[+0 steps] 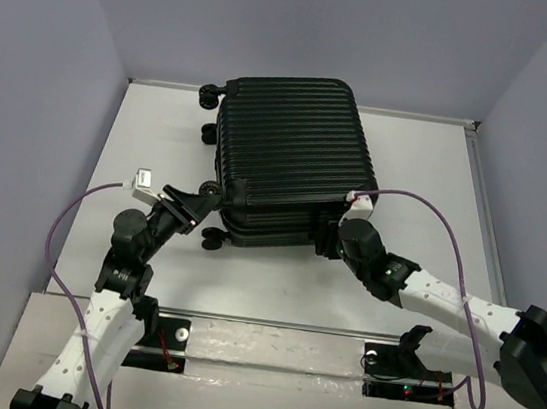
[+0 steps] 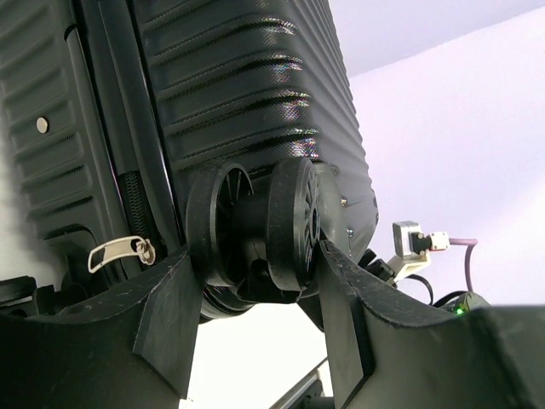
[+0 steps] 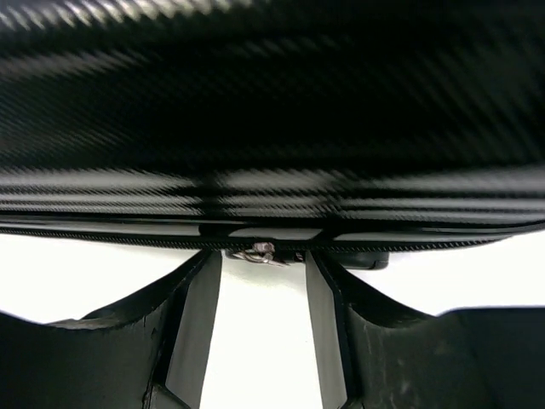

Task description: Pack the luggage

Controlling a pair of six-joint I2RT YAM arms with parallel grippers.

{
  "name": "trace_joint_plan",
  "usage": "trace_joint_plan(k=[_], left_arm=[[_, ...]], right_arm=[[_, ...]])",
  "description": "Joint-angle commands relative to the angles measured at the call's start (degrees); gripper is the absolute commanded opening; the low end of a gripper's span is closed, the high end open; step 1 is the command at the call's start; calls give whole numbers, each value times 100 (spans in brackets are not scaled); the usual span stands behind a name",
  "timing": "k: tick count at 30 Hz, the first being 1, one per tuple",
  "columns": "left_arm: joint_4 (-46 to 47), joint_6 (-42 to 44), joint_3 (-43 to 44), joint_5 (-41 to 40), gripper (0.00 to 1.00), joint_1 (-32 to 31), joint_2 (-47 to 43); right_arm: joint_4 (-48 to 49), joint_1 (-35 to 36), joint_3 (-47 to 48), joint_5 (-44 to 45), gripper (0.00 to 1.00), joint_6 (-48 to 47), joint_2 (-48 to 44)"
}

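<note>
The luggage (image 1: 290, 156), a black ribbed hard-shell suitcase, lies flat and closed in the middle of the table. My left gripper (image 1: 200, 207) is at its near-left corner. In the left wrist view this gripper (image 2: 255, 264) has its jaws pressed on both sides of a double caster wheel (image 2: 285, 226). A white zipper pull (image 2: 115, 253) hangs on the seam to the left. My right gripper (image 1: 330, 234) is at the near-right side. In the right wrist view it (image 3: 262, 260) is open, and a small metal zipper pull (image 3: 260, 252) on the seam sits between the fingertips, untouched.
The white table (image 1: 141, 137) has walls on the left, back and right. More caster wheels (image 1: 209, 95) stick out at the suitcase's far-left corner. A metal rail (image 1: 268, 323) runs along the near edge by the arm bases.
</note>
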Motion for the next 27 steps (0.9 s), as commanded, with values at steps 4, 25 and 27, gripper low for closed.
trace_joint_plan(k=[4, 25, 27], left_arm=[[-133, 590, 110, 72, 6, -179, -151], [148, 159, 426, -552, 6, -1436, -125], [148, 150, 382, -630, 6, -1462, -151]], right_arm=[[663, -12, 352, 566, 32, -83, 475], [2219, 2484, 1778, -350, 7, -99, 3210], [2245, 2396, 1383, -164, 7, -170, 2359]])
